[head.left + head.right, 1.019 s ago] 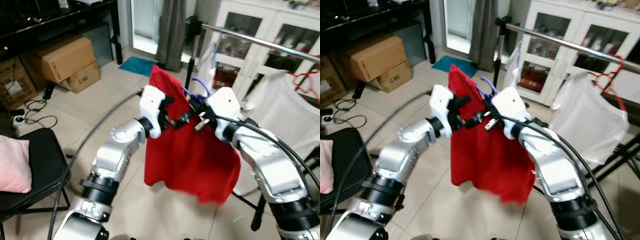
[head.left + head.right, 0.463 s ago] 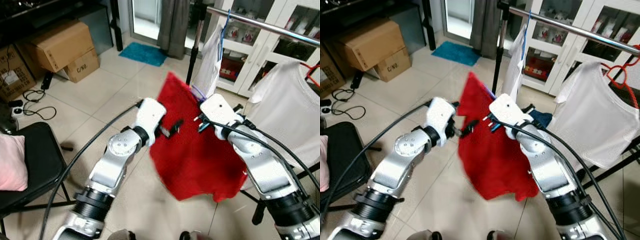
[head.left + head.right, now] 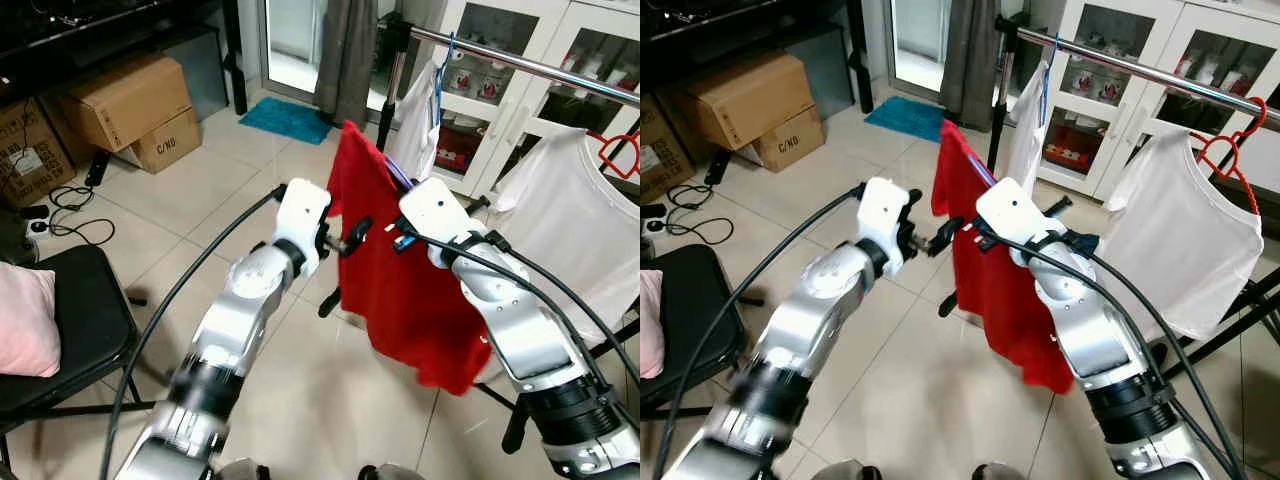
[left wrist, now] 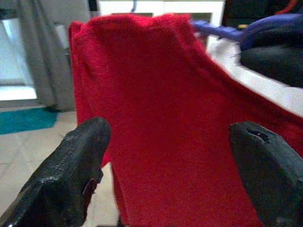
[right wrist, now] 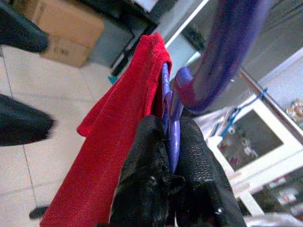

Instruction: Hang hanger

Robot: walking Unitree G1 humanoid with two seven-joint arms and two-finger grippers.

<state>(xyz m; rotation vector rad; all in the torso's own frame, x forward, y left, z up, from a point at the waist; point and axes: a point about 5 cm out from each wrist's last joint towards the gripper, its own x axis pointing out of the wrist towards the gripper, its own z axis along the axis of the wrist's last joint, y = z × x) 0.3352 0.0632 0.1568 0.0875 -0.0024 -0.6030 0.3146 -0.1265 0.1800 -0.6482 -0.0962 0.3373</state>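
A red shirt hangs on a purple hanger. My right gripper is shut on the hanger's neck just below its hook, and holds it up in front of me, short of the metal rail. My left gripper is open beside the shirt's left edge. In the left wrist view the red shirt hangs just beyond the left gripper's spread fingers, and nothing lies between them. The hanger's hook is free of the rail.
On the rail hang a white garment on a blue hanger and a white shirt on a red hanger. Behind it stands a white glass-door cabinet. Cardboard boxes sit at the left, and a black chair with a pink cushion is nearer.
The right gripper has carried the hanger and shirt closer to the rail. The left gripper has come away from the shirt and now stands open beside it. The left arm is blurred.
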